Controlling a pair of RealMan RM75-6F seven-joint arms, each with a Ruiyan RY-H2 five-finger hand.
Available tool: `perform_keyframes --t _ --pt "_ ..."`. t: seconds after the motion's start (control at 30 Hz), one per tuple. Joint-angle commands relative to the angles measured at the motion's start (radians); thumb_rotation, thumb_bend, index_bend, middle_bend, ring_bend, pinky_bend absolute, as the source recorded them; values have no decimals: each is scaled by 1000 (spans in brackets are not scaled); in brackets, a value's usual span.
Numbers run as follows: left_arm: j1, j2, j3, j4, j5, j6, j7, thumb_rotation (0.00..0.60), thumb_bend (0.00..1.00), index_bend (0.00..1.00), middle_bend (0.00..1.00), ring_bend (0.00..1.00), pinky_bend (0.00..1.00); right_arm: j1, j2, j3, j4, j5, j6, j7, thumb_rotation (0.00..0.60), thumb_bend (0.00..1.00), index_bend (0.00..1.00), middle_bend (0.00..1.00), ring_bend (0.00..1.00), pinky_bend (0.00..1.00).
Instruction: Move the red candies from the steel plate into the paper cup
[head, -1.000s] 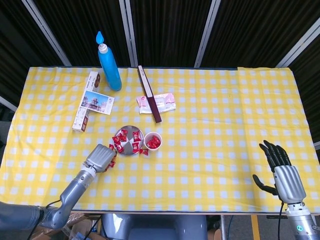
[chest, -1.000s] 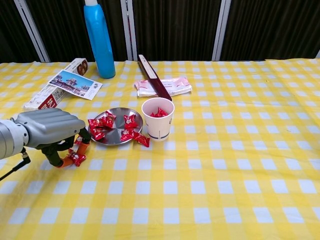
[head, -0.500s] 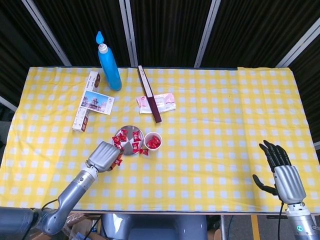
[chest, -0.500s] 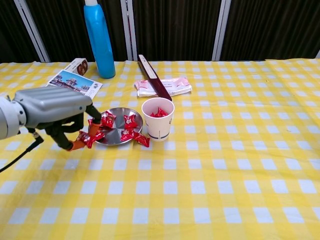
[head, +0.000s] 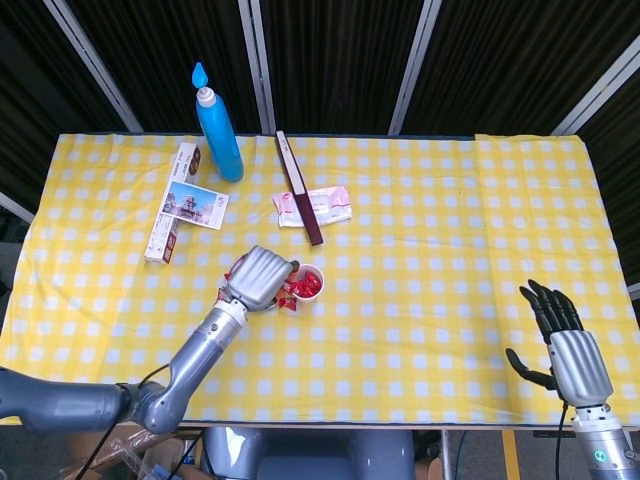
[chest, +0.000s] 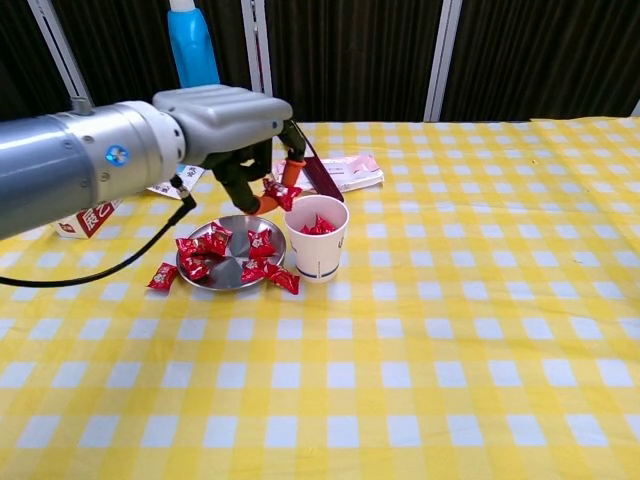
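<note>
Red wrapper pinched in the left hand (chest: 225, 125), a candy (chest: 281, 193) hangs at the paper cup's (chest: 315, 238) ten o'clock rim. Delivery step; next, release. More candies wait on the steel plate (chest: 228, 267) at its nine o'clock. The right hand (head: 560, 340) idles, fingers spread.

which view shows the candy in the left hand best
The chest view: the candy shows pinched in the left hand just above the paper cup. In the head view the hand partly hides it.
</note>
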Motion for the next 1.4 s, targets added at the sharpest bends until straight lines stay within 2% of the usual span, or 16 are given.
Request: perform_keyframes --t 0.03,0.17,0.37,0.5,0.63,0.9,1.07,1.17,1.4 --pt "-52 -62 -29 65 -60 -18 50 600 428 542 914 970 993 1 1 0 0 1 -3 4 600 387 0 0 0 0" --pt "-84 -101 -44 115 -102 -23 75 600 415 540 910 970 993 2 3 0 -1 0 -3 10 600 387 0 0 0 0" --pt "-111 -131 -50 160 -152 -36 94 600 318 495 892 962 993 2 5 0 -1 1 -5 14 600 387 0 0 0 0" --pt "-112 -132 -47 160 -157 -29 88 600 263 447 878 959 993 2 5 1 -2 4 -6 13 600 388 0 0 0 0" --pt "-99 -111 -48 133 -139 -6 62 600 257 431 878 959 993 2 4 0 -2 3 -7 10 600 387 0 0 0 0" --pt "-13 -18 -26 6 -108 102 8 600 257 441 889 959 993 0 3 0 -3 1 -1 7 600 388 0 0 0 0" --pt "72 47 24 -59 -133 188 -1 600 257 440 900 967 993 1 2 -2 -3 -1 -4 4 600 388 0 0 0 0" --pt "117 67 46 -69 -191 228 5 600 255 414 907 974 993 1 1 -3 -4 -5 -4 -1 600 388 0 0 0 0" --pt "157 46 45 -42 -344 277 51 600 254 377 926 989 997 0 0 -6 -5 -7 -3 -6 600 388 0 0 0 0"
